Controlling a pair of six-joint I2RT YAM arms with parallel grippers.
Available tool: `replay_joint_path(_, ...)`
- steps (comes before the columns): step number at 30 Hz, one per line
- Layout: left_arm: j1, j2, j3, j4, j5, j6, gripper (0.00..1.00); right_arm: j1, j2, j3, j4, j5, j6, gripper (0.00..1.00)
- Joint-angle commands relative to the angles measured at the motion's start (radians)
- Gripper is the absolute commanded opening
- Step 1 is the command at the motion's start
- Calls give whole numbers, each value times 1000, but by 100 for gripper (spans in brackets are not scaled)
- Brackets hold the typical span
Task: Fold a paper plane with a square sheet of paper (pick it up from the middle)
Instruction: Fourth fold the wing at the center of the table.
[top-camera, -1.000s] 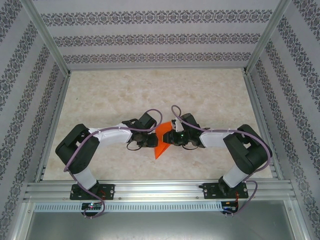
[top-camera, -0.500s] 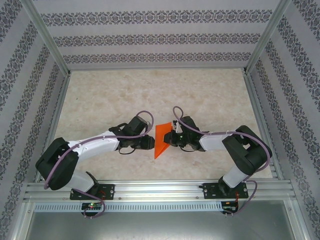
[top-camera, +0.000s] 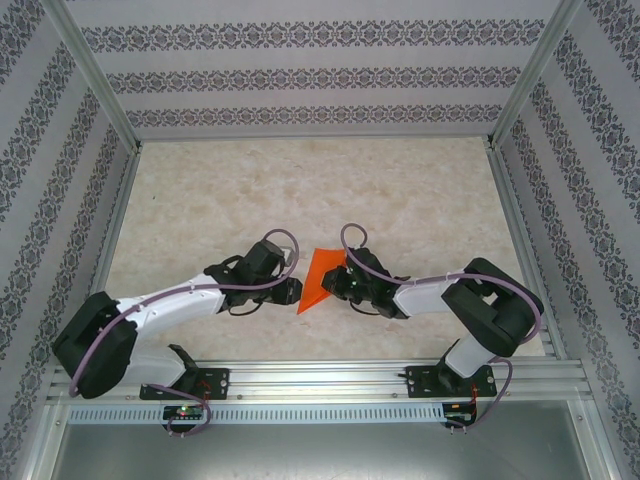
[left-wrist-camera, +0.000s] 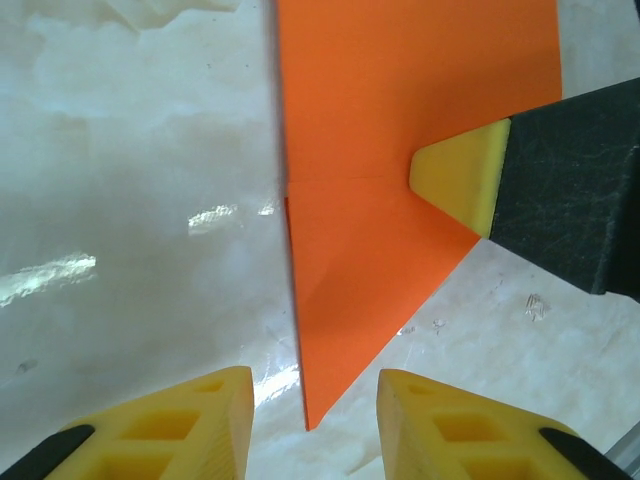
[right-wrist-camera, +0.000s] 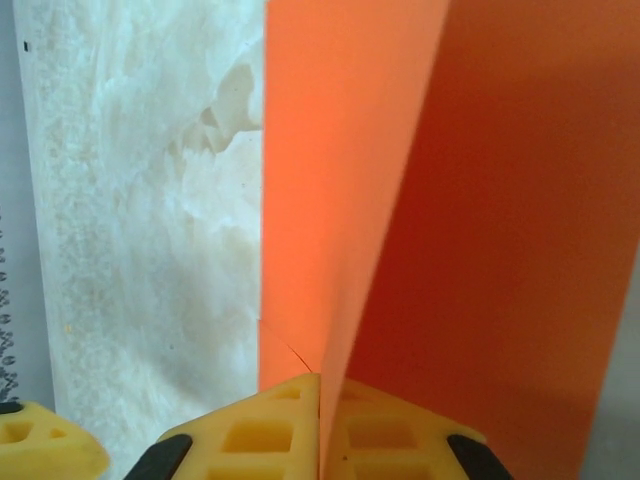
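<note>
The paper plane (top-camera: 315, 281), a half-made orange dart, sits just toward 6 o'clock of the middle of the tabletop (top-camera: 300, 180), with its tip pointing to about 7 o'clock. My worry is the single hold. Only the right claw (right-wrist-camera: 320, 405) has it, pinched at the 3 o'clock edge. Any pull or twist from that side could drag the thin paper, open the centre crease, or tear it where the pads bite. If the left claw (left-wrist-camera: 313, 405) closes where it is, I judge it would crumple the tip rather than sharpen a fold. In the right wrist view one flap stands up from the other, so the layers could slip out of line.

The left arm (top-camera: 165, 302) lies stretched low, reaching in from 8 o'clock. The right arm (top-camera: 440, 290) is bent sharply at the elbow and comes in from 4 o'clock. The left claw is parted, its fingers straddling the tip without touching it. The right claw is clamped on the paper plane, pads together on the fold.
</note>
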Motion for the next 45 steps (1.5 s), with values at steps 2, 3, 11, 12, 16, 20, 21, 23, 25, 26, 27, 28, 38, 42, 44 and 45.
replay_joint_path(2,-8,-95,-54,78,-48,31,43,10,-43,-29,51,73,20,11)
replay_joint_path(3,-8,-108,-64,86,-54,35,44,9,-49,-25,36,65,4,12)
replay_joint_path(11,-8,-136,-50,114,-133,31,45,-17,-102,-26,-57,-13,-106,35)
replay_joint_path(12,-8,-141,-49,122,-142,31,45,-26,-104,-21,-68,-33,-127,35)
replay_joint_path(16,-8,-147,-75,197,-159,49,46,-70,-96,-9,-92,-135,-204,40)
replay_joint_path(20,-8,-136,-81,244,-96,79,48,-116,-94,-10,-99,-217,-263,41)
replay_joint_path(21,-8,-126,-69,222,-80,93,48,-126,-91,-5,-108,-235,-277,41)
replay_joint_path(23,-10,-85,-39,194,-32,113,49,-143,-81,8,-117,-269,-301,42)
replay_joint_path(25,-23,-41,-22,190,-12,122,49,-153,-63,19,-111,-293,-311,41)
replay_joint_path(26,-39,-19,-13,190,-14,131,49,-155,-53,27,-109,-307,-314,40)
replay_joint_path(27,-58,-3,-4,190,-22,143,50,-158,-44,34,-106,-317,-315,38)
replay_joint_path(28,-84,16,10,180,-46,155,50,-160,-35,38,-98,-327,-315,37)
replay_joint_path(38,-252,202,122,75,-345,194,53,-178,8,53,-42,-335,-259,28)
replay_joint_path(42,-277,243,130,73,-390,183,53,-179,10,57,-29,-338,-243,29)
replay_joint_path(44,-280,255,133,73,-407,185,53,-182,6,61,-29,-338,-232,30)
replay_joint_path(45,-281,259,135,72,-407,188,53,-182,5,62,-29,-338,-231,30)
